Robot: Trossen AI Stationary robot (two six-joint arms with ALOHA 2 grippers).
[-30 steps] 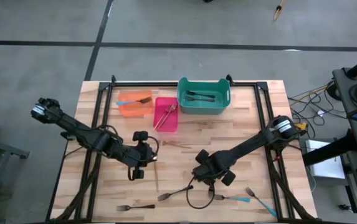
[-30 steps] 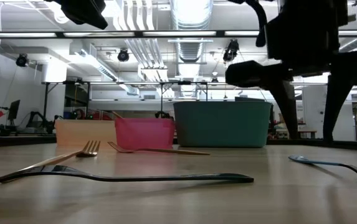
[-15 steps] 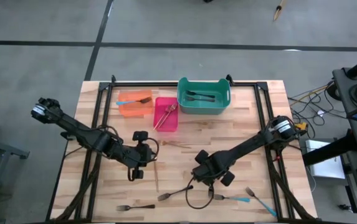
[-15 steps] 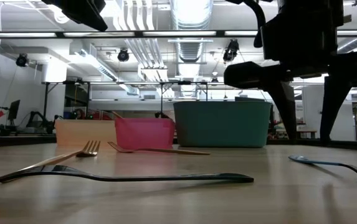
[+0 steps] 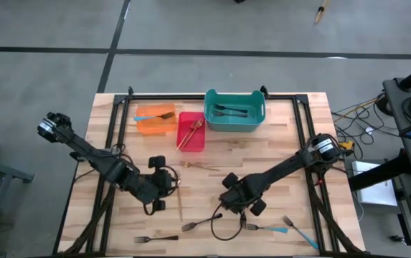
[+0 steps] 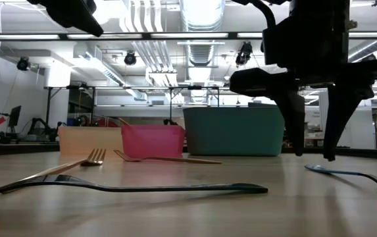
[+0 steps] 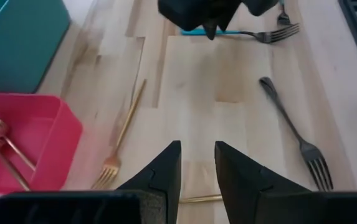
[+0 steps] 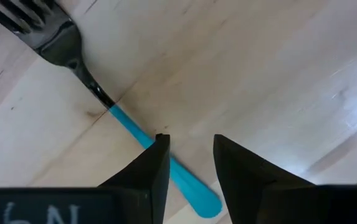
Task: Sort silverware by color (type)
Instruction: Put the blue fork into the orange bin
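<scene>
My right gripper (image 8: pixel 187 165) points down, open, its two fingers standing either side of the blue handle (image 8: pixel 166 168) of a dark-headed fork (image 5: pixel 268 228) that lies flat on the table. I cannot tell whether the fingers touch it. My left gripper (image 7: pixel 197 168) hangs slanted above the table left of centre (image 5: pixel 156 195), slightly open with nothing between its fingers. Below it lie a gold fork (image 7: pixel 123 134) and a dark grey fork (image 7: pixel 293 134). More forks lie near the front edge (image 5: pixel 155 238).
Along the far edge stand an orange bin (image 5: pixel 155 119) with a blue-handled fork, a pink bin (image 5: pixel 191 132) with gold forks and a teal bin (image 5: pixel 234 110) with dark forks. A black cable loop (image 5: pixel 223 231) lies by my right gripper. A second blue-handled fork (image 5: pixel 300 231) lies at the front right.
My right gripper's fingers have drawn closer together and reach lower over the blue handle. My left gripper has gone a little toward the table's near edge and down.
</scene>
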